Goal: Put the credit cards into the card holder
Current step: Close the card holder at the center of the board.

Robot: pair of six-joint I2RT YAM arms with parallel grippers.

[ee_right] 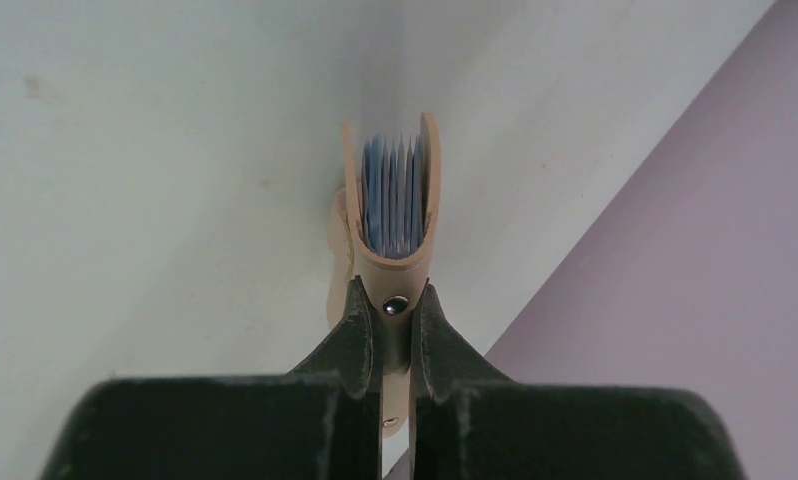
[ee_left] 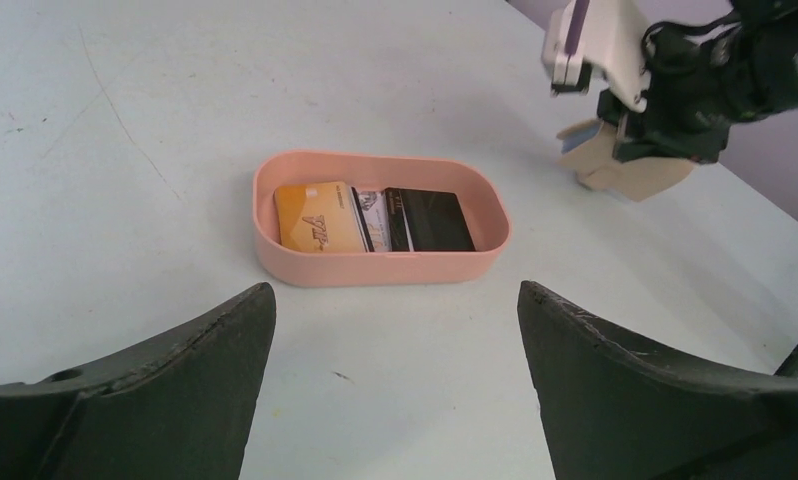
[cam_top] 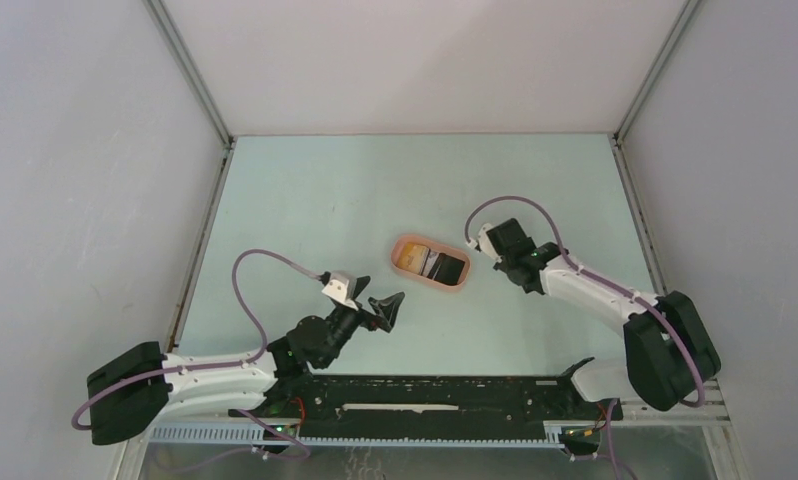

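Note:
Three credit cards lie side by side in a peach oval tray: a yellow-orange card, a grey striped card and a black card. My left gripper hangs just in front of the tray, open wide, with nothing between its fingers. My right gripper is shut on the tan card holder near its snap stud. It holds the holder on edge over the table, to the right of the tray. Blue leaves show inside the holder's open end. The holder also shows in the left wrist view.
The tray sits at the middle of the pale green table. White walls with metal corner posts close in the left, back and right. A black rail runs along the near edge between the arm bases.

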